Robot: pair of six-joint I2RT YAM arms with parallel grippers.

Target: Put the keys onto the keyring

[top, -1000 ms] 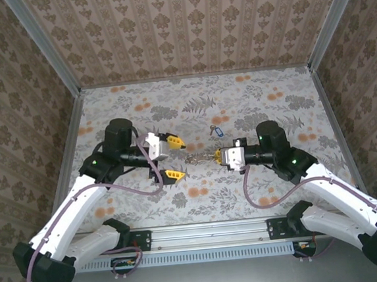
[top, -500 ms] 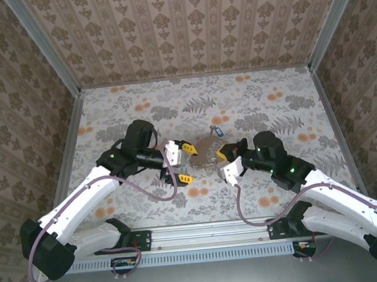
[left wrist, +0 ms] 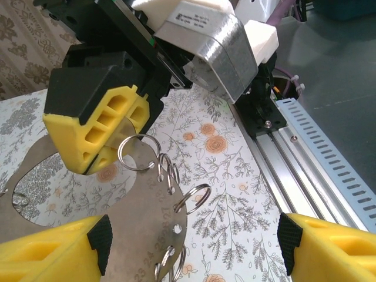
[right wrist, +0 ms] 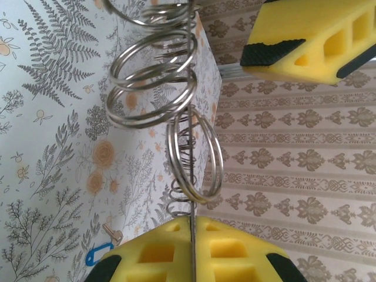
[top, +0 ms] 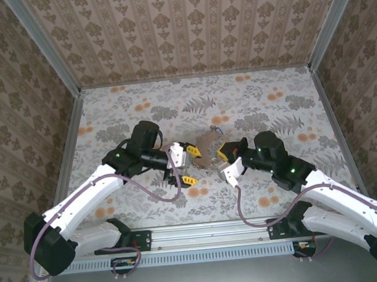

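Right hand (right wrist: 191, 235) is clamped on the keyring (left wrist: 144, 226), a thin flat oval hoop held up off the table (top: 271, 101). A row of small wire rings (right wrist: 155, 88) is threaded along the hoop's rim just beyond the pinch. Left hand (top: 191, 166) faces it from the other side with its yellow fingers (left wrist: 53, 247) spread wide apart, one on either side of the hoop's lower part. The hoop lies close to one finger, but I cannot tell whether they touch, and this hand grips nothing. The keys (right wrist: 96, 257), a tiny blue-tagged item, lie flat on the table beyond the two hands, apart from both and from the hoop. I judge the task to be at a preparatory step: the hoop is presented between the arms, and no key is lifted or threaded yet. The next move looks to call for one of two things. The left hand could close on the hoop's free part to brace it at two places, or leave it and go to the keys. Either way, the keys are tiny and lie flat, so picking them up needs a low, well-centred pinch. Threading them needs the hoop steady and one wire ring within reach.
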